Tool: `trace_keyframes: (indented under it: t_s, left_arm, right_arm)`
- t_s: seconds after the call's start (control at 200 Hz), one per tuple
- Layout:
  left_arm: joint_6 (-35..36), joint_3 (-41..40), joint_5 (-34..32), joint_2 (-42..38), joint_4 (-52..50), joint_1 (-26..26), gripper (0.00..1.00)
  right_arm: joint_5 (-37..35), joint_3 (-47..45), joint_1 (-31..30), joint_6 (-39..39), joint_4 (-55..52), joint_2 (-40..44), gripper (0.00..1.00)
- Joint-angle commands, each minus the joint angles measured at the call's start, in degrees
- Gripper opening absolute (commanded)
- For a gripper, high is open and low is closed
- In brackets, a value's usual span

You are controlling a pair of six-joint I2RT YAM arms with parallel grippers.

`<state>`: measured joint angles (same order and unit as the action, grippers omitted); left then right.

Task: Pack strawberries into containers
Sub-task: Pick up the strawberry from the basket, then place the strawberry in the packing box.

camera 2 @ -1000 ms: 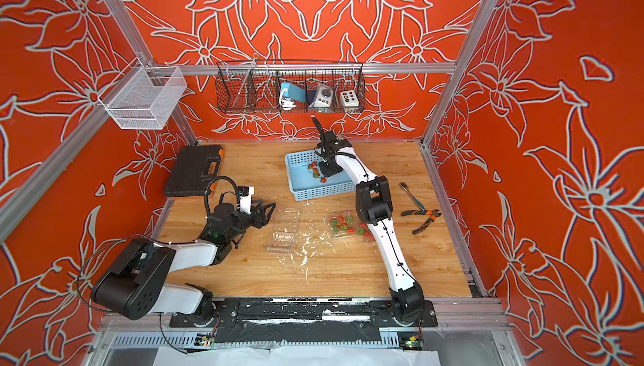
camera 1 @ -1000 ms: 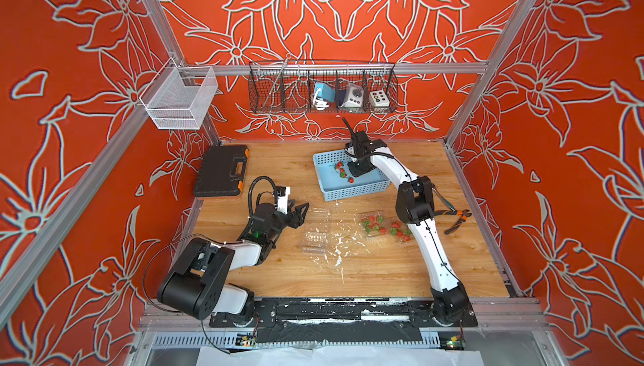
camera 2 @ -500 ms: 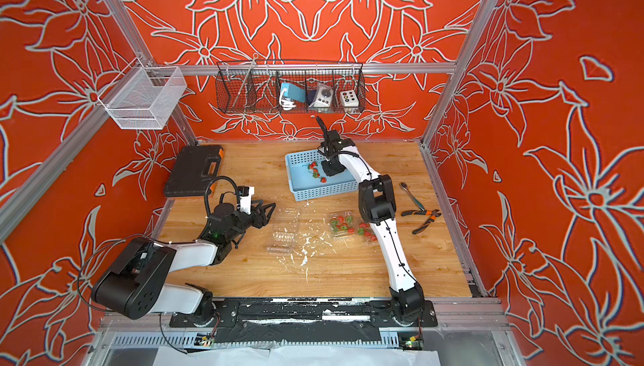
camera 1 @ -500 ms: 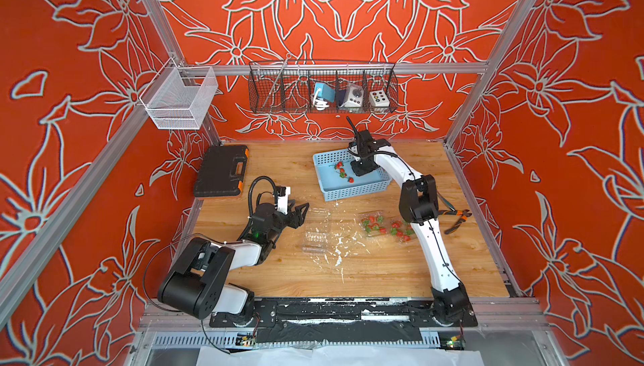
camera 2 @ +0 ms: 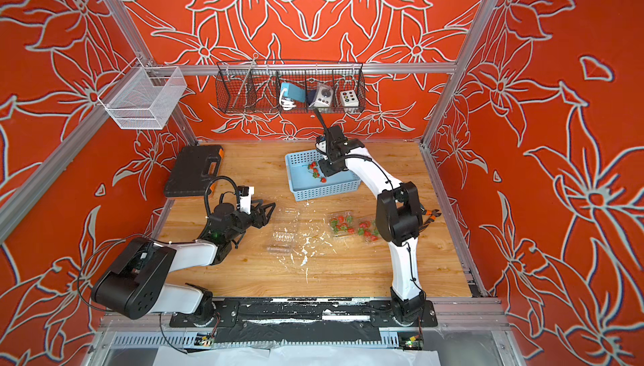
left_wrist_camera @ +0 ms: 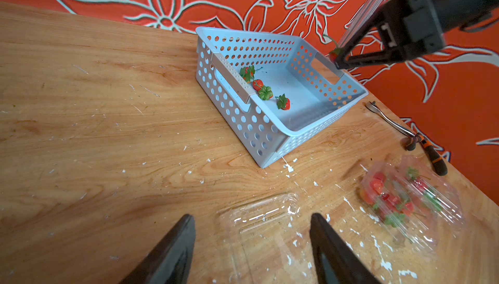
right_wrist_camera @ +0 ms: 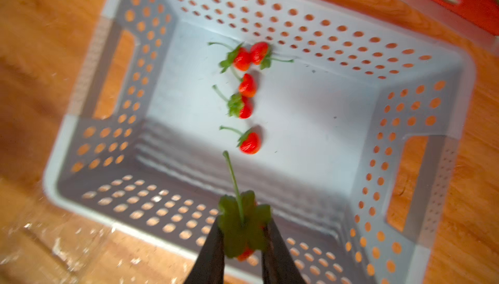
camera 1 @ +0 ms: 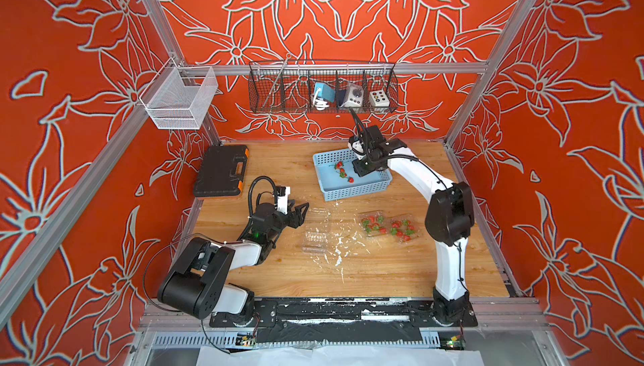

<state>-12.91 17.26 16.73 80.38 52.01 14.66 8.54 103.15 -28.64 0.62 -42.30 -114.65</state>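
Strawberry clamped in right jaws shows only in wrist views; left jaws stand apart.

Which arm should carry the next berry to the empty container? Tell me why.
Right: the right fingers grip a berry over the basket; the left fingers are open, empty.
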Motion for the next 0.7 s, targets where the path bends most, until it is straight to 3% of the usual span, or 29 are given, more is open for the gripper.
trace_keyframes:
  t_s: [0.0,0.135,0.33,0.696]
  left_arm:
    - [-0.06,0.67,-1.12,-1.23,1.61,0.2,0.67]
    - [-0.45,0.45,-2.18,-1.54,1.62,-0.05,0.67]
    - [-0.86,0.3,-2.88,-1.76,1.4,-0.42,0.67]
    - [-1.16,0.15,-2.55,-2.06,1.59,-0.64,0.67]
  right_arm:
    - [2.92,-9.58,-4.83,-0.44,4.86,7.69,0.24]
    - [5.66,-19.84,-11.84,-2.3,7.83,14.3,0.24]
    - [8.47,-27.28,-20.4,-3.92,9.99,17.54,0.25]
    - [7.67,-23.67,-28.32,-3.46,8.89,7.94,0.26]
